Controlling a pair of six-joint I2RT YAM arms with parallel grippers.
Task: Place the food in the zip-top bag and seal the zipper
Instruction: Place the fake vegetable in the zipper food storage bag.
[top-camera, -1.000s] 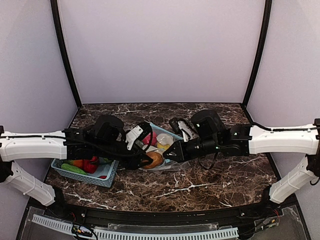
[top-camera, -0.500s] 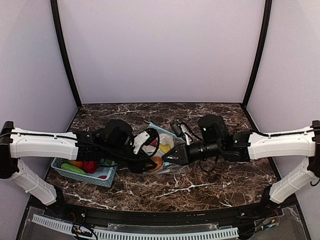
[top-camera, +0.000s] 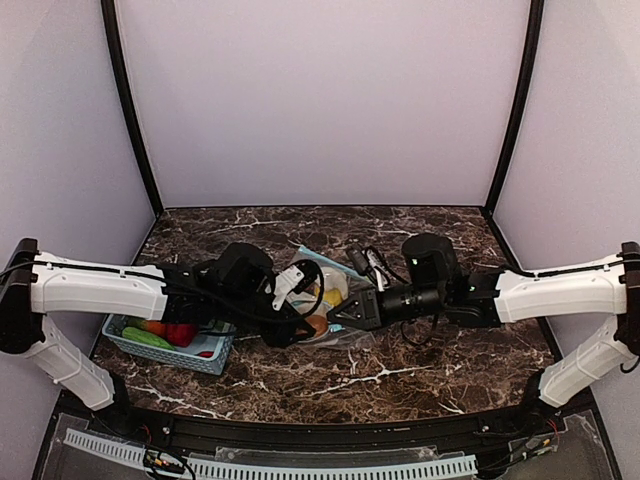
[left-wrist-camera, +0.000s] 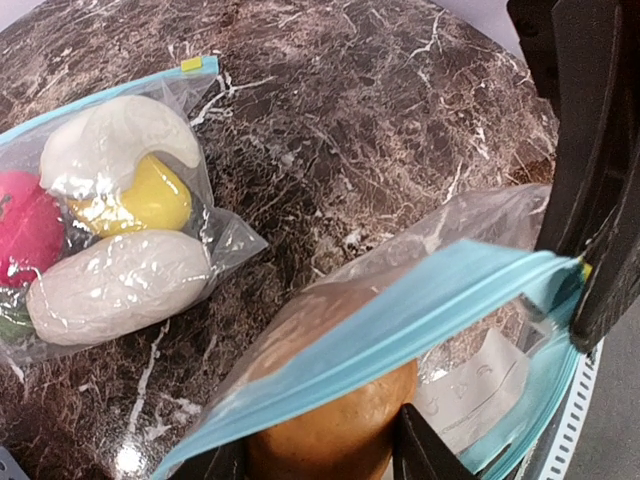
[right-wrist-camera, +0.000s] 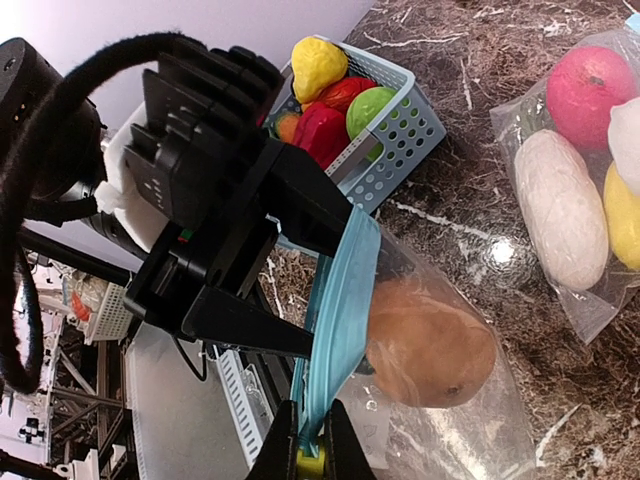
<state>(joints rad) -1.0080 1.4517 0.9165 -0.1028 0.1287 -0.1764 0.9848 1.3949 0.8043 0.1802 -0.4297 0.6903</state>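
Note:
My left gripper (top-camera: 305, 325) is shut on a brown round toy food (left-wrist-camera: 335, 425) and holds it inside the mouth of a clear zip-top bag (right-wrist-camera: 470, 420) with a blue zipper strip (left-wrist-camera: 400, 320). The food shows through the plastic in the right wrist view (right-wrist-camera: 430, 340). My right gripper (right-wrist-camera: 310, 445) is shut on the end of that blue zipper strip, facing the left gripper (right-wrist-camera: 230, 230) closely. The bag hangs above the marble table in the top view (top-camera: 345, 335), between the two grippers. The right gripper (top-camera: 338, 315) sits just right of the left one.
A second clear bag (left-wrist-camera: 215, 240) holding cream-white, yellow and pink toy foods lies just behind, also in the top view (top-camera: 322, 285). A teal lattice basket (right-wrist-camera: 400, 150) with yellow, red and green foods stands at the left (top-camera: 215, 350).
The left gripper has dropped lower. The left gripper has carried the brown food slightly right into the bag mouth.

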